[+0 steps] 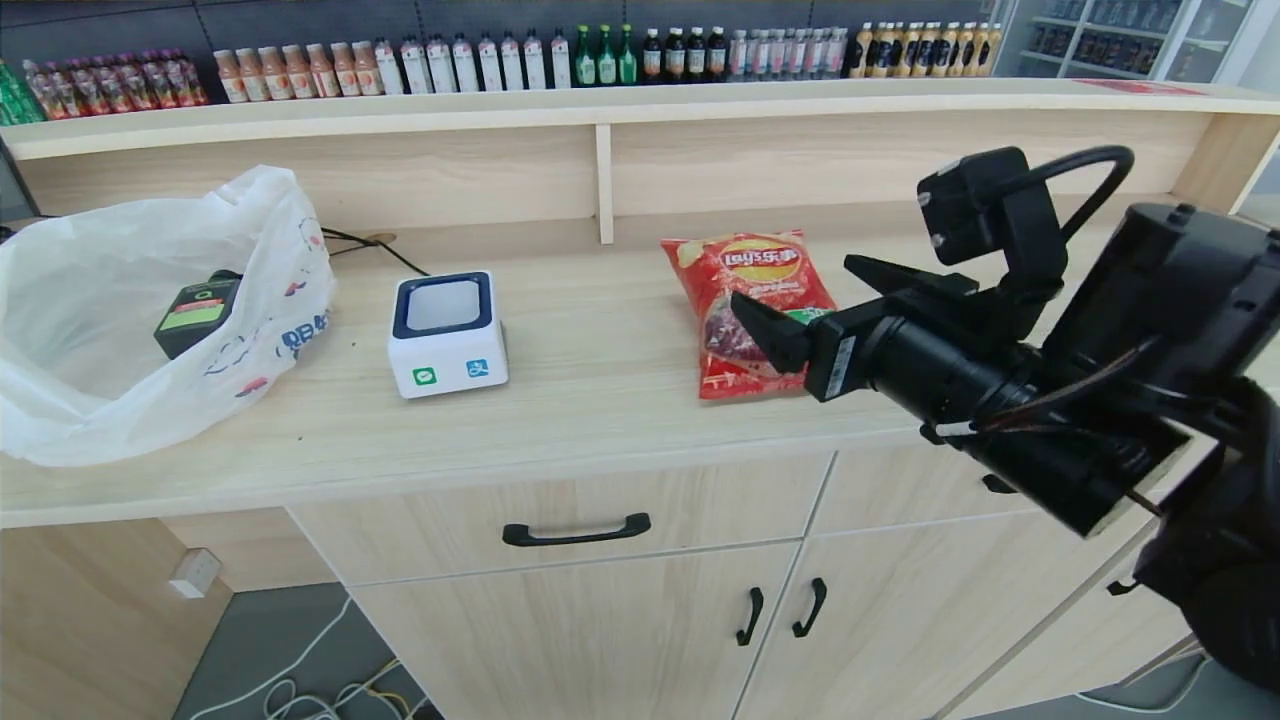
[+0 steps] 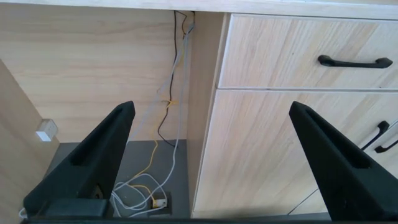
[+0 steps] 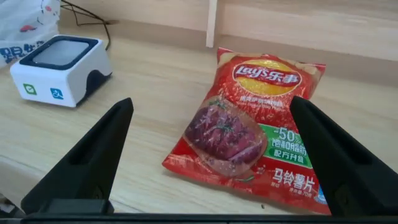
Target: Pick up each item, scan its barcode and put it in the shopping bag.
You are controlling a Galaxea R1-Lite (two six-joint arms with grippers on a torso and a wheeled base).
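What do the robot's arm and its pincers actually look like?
The right arm is matt black and cylindrical, with a boxy camera on top, a looping black cable, and a small white label. Both the right gripper and left gripper have black, wedge-shaped tapering jaws.

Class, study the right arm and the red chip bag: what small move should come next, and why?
Probably lower the open right end effector onto the chip bag and close it: the bag lies flat on the counter, ungrasped, just ahead of it.

Bright even indoor light, soft shadows, wide-angle bending at edges
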